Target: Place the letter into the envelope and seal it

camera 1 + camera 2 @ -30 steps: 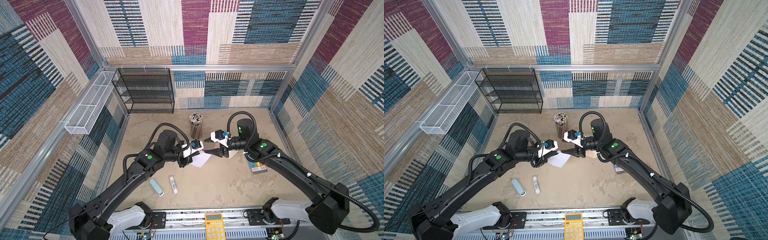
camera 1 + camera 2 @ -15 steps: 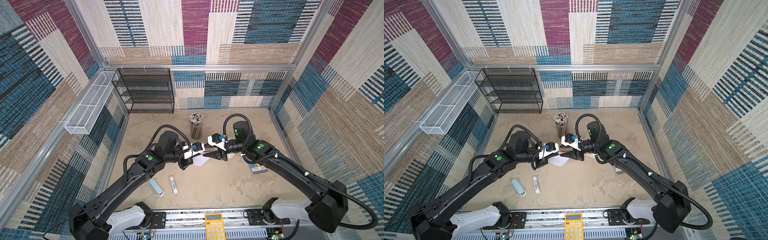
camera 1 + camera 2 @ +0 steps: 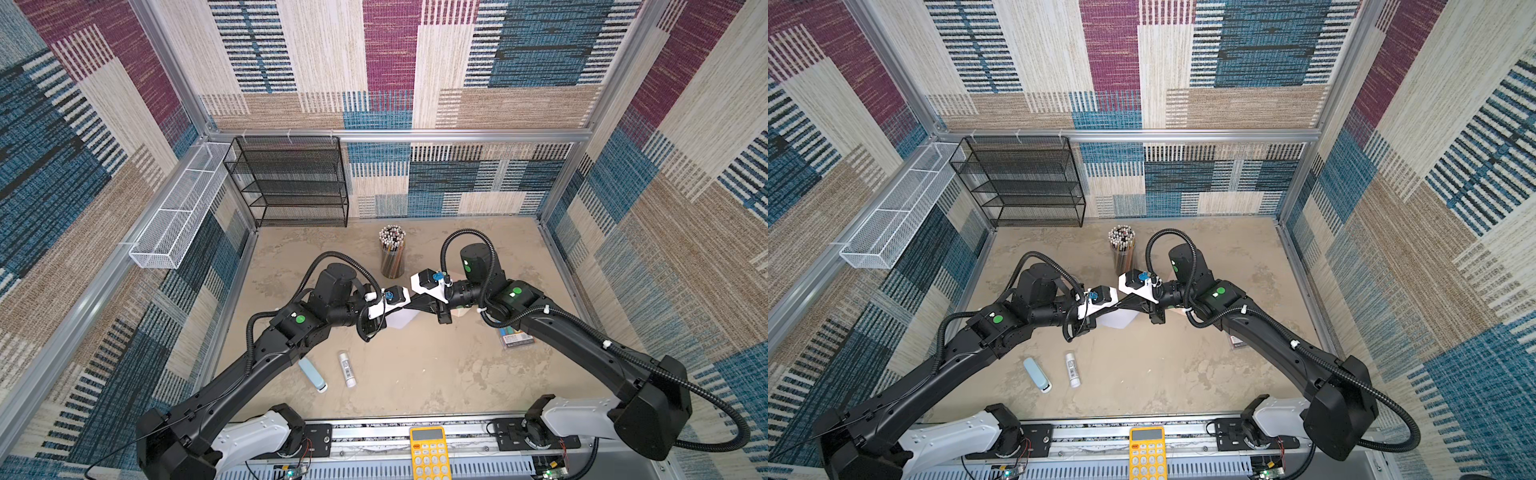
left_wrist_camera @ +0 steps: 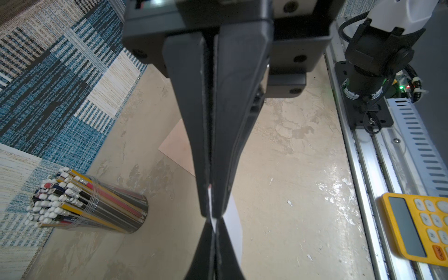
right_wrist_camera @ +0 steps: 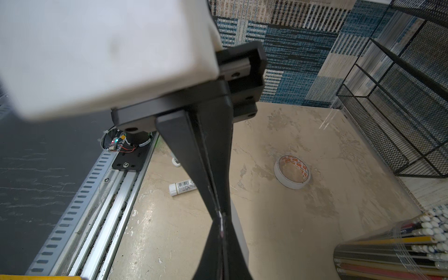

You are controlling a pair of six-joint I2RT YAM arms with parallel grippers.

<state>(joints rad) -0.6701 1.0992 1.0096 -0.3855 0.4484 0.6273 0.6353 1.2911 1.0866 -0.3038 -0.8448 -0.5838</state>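
The letter hangs in mid-air over the table's middle and shows as a pale white sheet in both top views. My left gripper and right gripper meet tip to tip on its upper edge. In the left wrist view the left gripper is pinched on the card's thin white edge, which also sits between the right gripper's tips. The right wrist view shows the right gripper shut on that edge. The peach envelope lies flat on the table under the right arm.
A pencil cup stands just behind the grippers and a black mesh shelf is at the back left. A glue stick and a blue tube lie front left. A tape roll, a crayon box and a yellow calculator are nearby.
The right gripper, open a second ago, has moved left to meet the left gripper's tips and has shut on the letter's edge. The left arm has hardly moved.
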